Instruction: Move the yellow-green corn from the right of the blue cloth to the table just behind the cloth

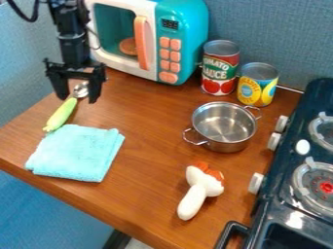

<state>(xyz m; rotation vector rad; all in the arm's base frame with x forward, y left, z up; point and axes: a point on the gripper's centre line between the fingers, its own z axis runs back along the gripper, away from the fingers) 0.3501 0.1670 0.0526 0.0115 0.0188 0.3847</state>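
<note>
1 spoon is lying nearest the gripper, which is hanging open; its bowl is showing between 2 fingers, the corn slanting toward the cloth.

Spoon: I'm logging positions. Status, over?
Pincer open, empty, near metal end of spoon. Spoon lying on table. Folded towel close beside the yellow-green corn.

A play kitchen is set up here, with blue fabric-like panels seen around the wooden counter. It is marked by a toy microwave, a small stove, a metal pot and food cans.
</note>
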